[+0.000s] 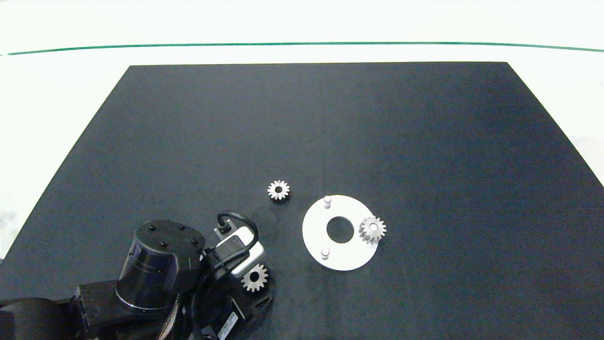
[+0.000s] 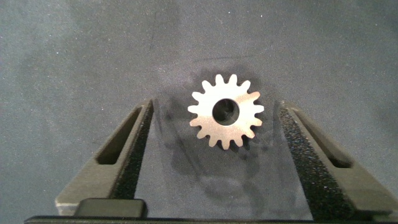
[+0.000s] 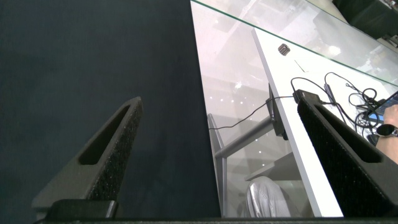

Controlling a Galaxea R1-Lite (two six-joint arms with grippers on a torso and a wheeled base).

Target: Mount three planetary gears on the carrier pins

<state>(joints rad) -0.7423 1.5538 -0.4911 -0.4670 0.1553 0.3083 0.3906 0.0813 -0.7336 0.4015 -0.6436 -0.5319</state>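
Matt silvery metal gears (image 2: 226,111) on a matt dark mat (image 1: 424,141); foam-like hand pads (image 2: 138,149).

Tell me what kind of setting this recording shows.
Probably a lab or test bench for assembly practice: a black mat covers a white table, bare but for a white carrier disc and loose gears. The right wrist view shows cables on another white table nearby.

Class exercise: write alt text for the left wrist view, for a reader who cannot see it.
A small silvery planetary gear lies flat on a dark mat, centred between the open grey fingers of the left gripper, which touch nothing. The gear's round centre hole and blunt teeth are fully visible; no pins or disc appear in this view.
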